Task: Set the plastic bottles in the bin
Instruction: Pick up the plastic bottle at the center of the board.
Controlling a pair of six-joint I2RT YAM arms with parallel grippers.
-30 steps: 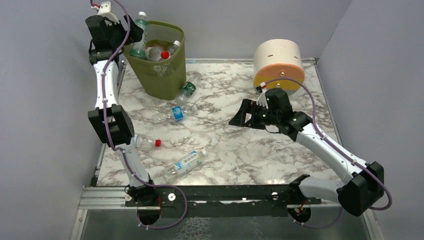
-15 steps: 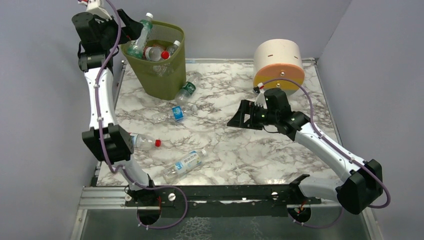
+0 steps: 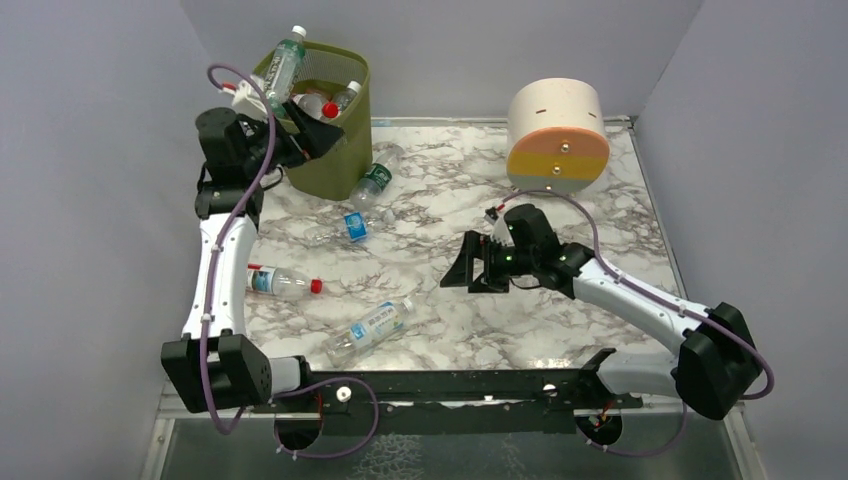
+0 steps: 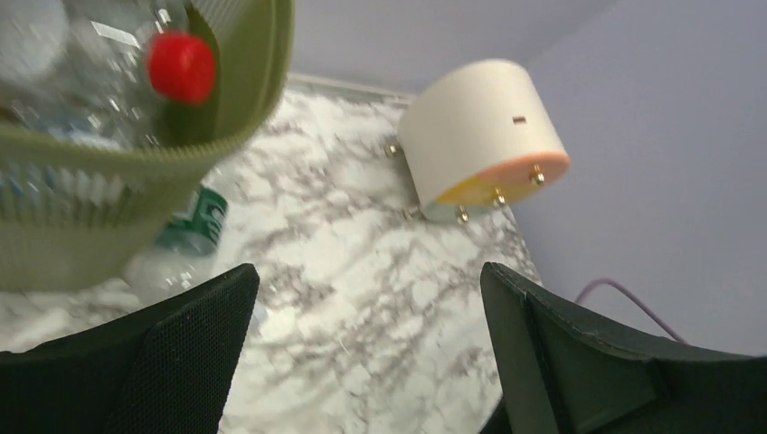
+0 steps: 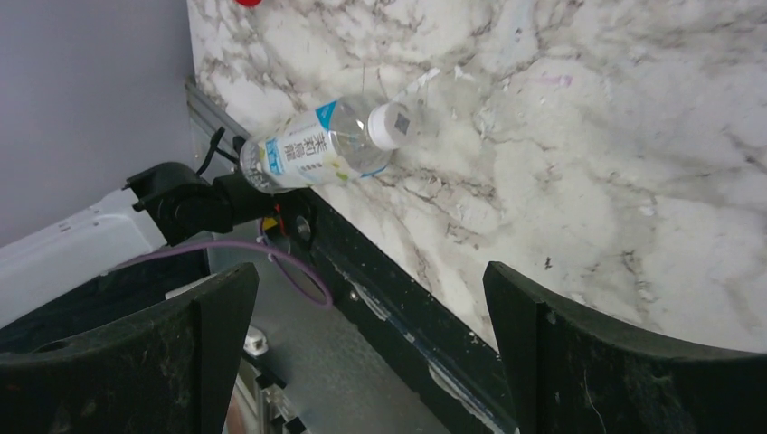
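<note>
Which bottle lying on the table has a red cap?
The red-capped bottle nearest the table's left edge, cap pointing right. The green-label bottle, blue-label bottle and white-capped bottle show no red.

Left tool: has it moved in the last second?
Yes. The left tool has come down and rightward in the top view, from above the bin at its left rim to beside its near-left wall, open and empty.

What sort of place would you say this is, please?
Probably a robotics lab test cell: two arms bolted to a rail at the edge of a marble-patterned table, plain grey walls closing it in, and plastic bottles strewn near a mesh bin as practice props.
</note>
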